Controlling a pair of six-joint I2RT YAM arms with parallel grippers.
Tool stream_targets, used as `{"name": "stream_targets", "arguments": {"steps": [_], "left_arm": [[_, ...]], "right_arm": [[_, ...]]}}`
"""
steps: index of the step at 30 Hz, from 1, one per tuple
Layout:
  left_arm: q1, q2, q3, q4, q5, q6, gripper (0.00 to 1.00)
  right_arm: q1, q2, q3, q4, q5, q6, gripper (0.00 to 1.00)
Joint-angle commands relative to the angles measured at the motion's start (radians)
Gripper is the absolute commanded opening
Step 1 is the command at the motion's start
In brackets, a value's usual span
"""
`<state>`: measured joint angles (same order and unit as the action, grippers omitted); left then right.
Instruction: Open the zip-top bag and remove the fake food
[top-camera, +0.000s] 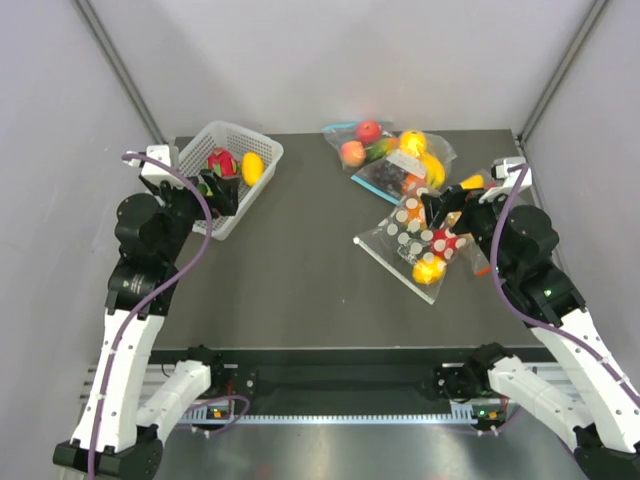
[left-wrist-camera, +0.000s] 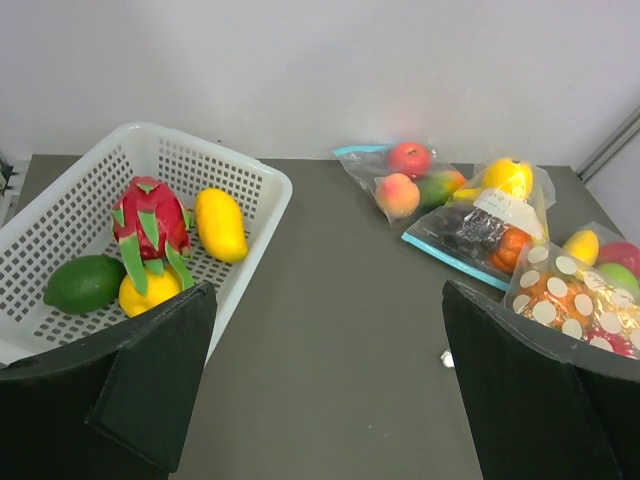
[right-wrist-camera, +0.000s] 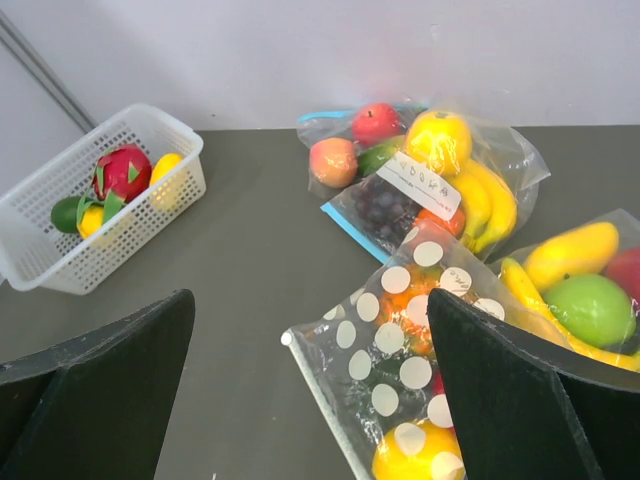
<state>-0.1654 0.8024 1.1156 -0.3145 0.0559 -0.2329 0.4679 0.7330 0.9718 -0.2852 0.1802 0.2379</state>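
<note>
The dotted zip-top bag (top-camera: 408, 238) lies flat at the right of the table, its zip edge toward the table's middle. The fake food shows through it: a yellow-orange fruit (right-wrist-camera: 420, 458), an orange-brown piece (right-wrist-camera: 404, 300) and a small red piece (top-camera: 446, 243). My right gripper (right-wrist-camera: 310, 392) hangs open high above the bag (right-wrist-camera: 400, 350), its right finger over the bag's far side, nothing between the fingers. In the top view this gripper (top-camera: 443, 206) sits at the bag's back edge. My left gripper (left-wrist-camera: 330, 390) stands open and empty over bare table beside the basket, the dotted bag (left-wrist-camera: 575, 305) far to its right.
A white mesh basket (top-camera: 262, 150) at the back left holds a dragon fruit (left-wrist-camera: 150, 215), a mango, a lime and a lemon. Two other clear bags of fruit (right-wrist-camera: 400, 190) lie behind the dotted one. A bag with bananas and a green apple (right-wrist-camera: 585, 290) lies to its right.
</note>
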Motion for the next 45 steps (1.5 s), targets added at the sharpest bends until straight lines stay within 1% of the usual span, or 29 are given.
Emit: {"name": "stream_targets", "arguments": {"steps": [1,4,6,9,11,13,15,16,17,18,19,20,22,23,24,25,26,27,28,29,31,32,34,38,40,42,43,44,45], "left_arm": [[0.0,0.004,0.018,0.043,0.004,0.012,0.99],[0.0,-0.002,0.006,0.054,-0.046,-0.011,0.99],[0.0,-0.005,-0.003,0.061,-0.047,-0.003,0.99],[0.0,-0.008,-0.022,0.078,-0.005,0.02,0.99],[0.0,-0.011,-0.031,0.086,0.056,0.056,0.99],[0.0,-0.003,-0.04,0.086,0.067,0.049,0.99],[0.0,0.024,-0.052,0.091,0.152,0.017,0.99],[-0.002,0.037,-0.065,0.141,0.198,0.001,0.99],[-0.003,0.07,-0.1,0.178,0.3,-0.044,0.99],[-0.011,0.092,-0.121,0.219,0.338,-0.066,0.99],[-0.022,0.113,-0.14,0.301,0.364,-0.084,0.99],[-0.064,0.159,-0.166,0.336,0.375,-0.085,0.99],[-0.129,0.21,-0.174,0.368,0.335,-0.051,0.99],[-0.204,0.269,-0.174,0.397,0.311,-0.001,0.99],[-0.242,0.303,-0.172,0.419,0.297,0.023,0.99],[-0.279,0.34,-0.168,0.436,0.294,0.046,0.99],[-0.334,0.427,-0.14,0.465,0.306,0.088,0.99],[-0.353,0.473,-0.123,0.477,0.329,0.102,0.99],[-0.365,0.522,-0.102,0.488,0.385,0.109,0.99],[-0.374,0.611,-0.08,0.498,0.418,0.103,0.99],[-0.378,0.678,-0.046,0.59,0.488,0.096,0.99],[-0.379,0.731,-0.037,0.619,0.499,0.101,0.99],[-0.382,0.788,-0.013,0.661,0.519,0.121,0.99],[-0.402,0.964,0.108,0.627,0.55,0.202,0.99],[-0.417,1.012,0.141,0.629,0.542,0.224,0.99],[-0.422,1.087,0.205,0.621,0.553,0.256,0.99],[-0.425,1.133,0.234,0.592,0.562,0.27,0.99],[-0.425,1.152,0.28,0.58,0.571,0.273,0.99],[-0.425,1.167,0.294,0.578,0.588,0.277,0.99]], "right_arm": [[-0.014,-0.015,0.05,-0.002,0.012,-0.003,1.0],[-0.012,-0.02,0.048,-0.006,0.018,-0.003,1.0],[-0.014,-0.023,0.048,-0.006,0.021,-0.005,1.0],[-0.014,-0.026,0.047,-0.008,0.025,-0.005,1.0],[-0.014,-0.029,0.042,-0.008,0.025,-0.005,1.0],[-0.014,-0.027,0.038,-0.008,0.024,-0.002,1.0],[-0.014,-0.026,0.034,-0.006,0.018,-0.002,1.0],[-0.014,-0.026,0.031,-0.008,0.013,-0.002,1.0],[-0.014,-0.027,0.031,-0.012,0.01,0.001,0.99],[-0.014,-0.027,0.033,-0.015,0.01,0.0,1.0],[-0.014,-0.029,0.03,-0.017,0.01,0.0,1.0],[-0.012,-0.037,0.028,-0.02,0.013,-0.002,1.0],[-0.012,-0.046,0.025,-0.02,0.013,-0.002,1.0],[-0.014,-0.049,0.022,-0.023,0.013,-0.002,1.0],[-0.014,-0.052,0.022,-0.025,0.013,-0.002,1.0],[-0.014,-0.052,0.022,-0.026,0.012,-0.003,1.0],[-0.014,-0.055,0.021,-0.028,0.01,-0.006,0.99],[-0.014,-0.055,0.022,-0.034,0.008,-0.006,1.0],[-0.015,-0.055,0.022,-0.037,0.008,-0.006,1.0],[-0.014,-0.063,0.018,-0.039,0.005,-0.006,1.0],[-0.012,-0.07,0.013,-0.046,0.001,-0.005,1.0],[-0.014,-0.078,0.013,-0.049,-0.008,-0.006,1.0],[-0.014,-0.083,0.013,-0.066,-0.008,-0.009,1.0],[-0.014,-0.092,0.013,-0.08,-0.008,-0.018,1.0],[-0.014,-0.092,0.011,-0.081,-0.012,-0.02,1.0],[-0.012,-0.092,0.011,-0.081,-0.018,-0.025,1.0],[-0.014,-0.089,0.011,-0.08,-0.018,-0.026,1.0],[-0.014,-0.087,0.01,-0.081,-0.016,-0.029,1.0],[-0.014,-0.086,0.007,-0.08,-0.016,-0.032,1.0]]}}
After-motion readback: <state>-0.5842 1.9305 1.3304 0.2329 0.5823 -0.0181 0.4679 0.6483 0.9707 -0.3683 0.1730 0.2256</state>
